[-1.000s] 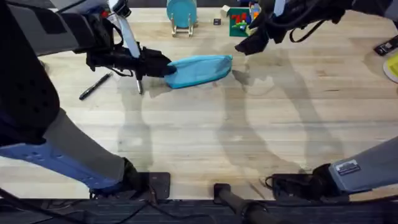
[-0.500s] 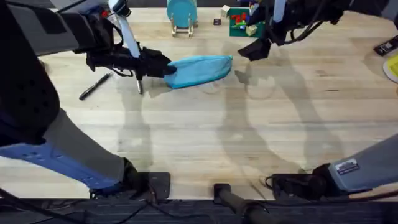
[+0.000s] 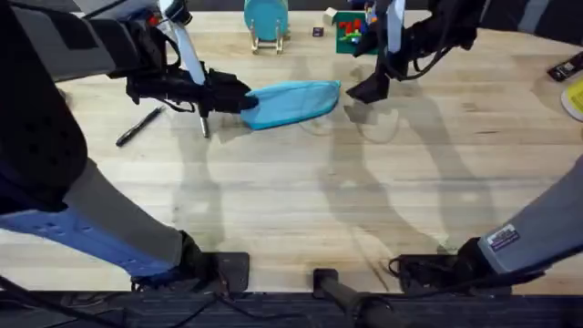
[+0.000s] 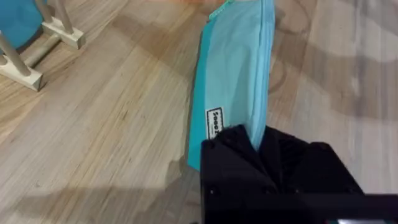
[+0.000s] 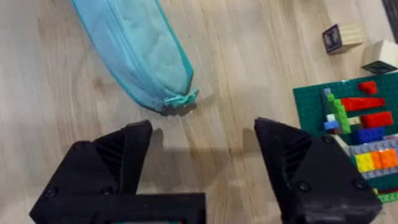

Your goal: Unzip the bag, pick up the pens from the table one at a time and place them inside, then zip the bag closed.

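Unzipping step: left gripper (image 3: 239, 100) clamped on the bag's (image 3: 293, 102) left end, upper centre of frame. Right gripper (image 3: 360, 89) spread wide just off its right end; next, line up on the zipper pull.

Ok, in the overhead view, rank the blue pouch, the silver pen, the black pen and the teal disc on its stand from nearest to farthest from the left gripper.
1. The blue pouch, its end clamped in the left gripper.
2. The silver pen, just beside the gripper on its near side.
3. The teal disc on its stand, toward the far edge.
4. The black pen, out to the left.
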Robot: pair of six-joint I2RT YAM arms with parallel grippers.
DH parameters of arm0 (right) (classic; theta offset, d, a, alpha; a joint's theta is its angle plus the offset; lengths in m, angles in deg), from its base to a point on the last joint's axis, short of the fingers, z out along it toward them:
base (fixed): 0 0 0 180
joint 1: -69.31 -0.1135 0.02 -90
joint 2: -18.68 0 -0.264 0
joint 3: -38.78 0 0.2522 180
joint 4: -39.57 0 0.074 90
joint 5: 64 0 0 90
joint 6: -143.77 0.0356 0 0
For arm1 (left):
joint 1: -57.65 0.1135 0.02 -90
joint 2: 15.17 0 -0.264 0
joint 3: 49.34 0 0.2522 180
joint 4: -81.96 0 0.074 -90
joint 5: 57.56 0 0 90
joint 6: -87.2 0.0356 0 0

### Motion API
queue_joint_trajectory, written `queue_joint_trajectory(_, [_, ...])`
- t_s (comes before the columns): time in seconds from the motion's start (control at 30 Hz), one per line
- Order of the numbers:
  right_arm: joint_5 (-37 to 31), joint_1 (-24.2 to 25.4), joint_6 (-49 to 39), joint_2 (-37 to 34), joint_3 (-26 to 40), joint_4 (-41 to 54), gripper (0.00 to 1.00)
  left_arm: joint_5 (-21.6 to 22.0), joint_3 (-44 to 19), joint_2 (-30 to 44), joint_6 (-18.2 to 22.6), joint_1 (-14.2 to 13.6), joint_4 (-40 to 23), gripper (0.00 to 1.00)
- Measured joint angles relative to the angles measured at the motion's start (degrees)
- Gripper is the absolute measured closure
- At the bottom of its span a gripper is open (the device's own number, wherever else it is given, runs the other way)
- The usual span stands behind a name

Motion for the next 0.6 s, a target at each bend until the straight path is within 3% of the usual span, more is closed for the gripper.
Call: queue_joint_trajectory(0.6, [2.4,-1.5,-9.4,-3.5,0.0,-0.1,0.006,0.0,0.0,0.0,-0.1,0.0,0.0,0.957])
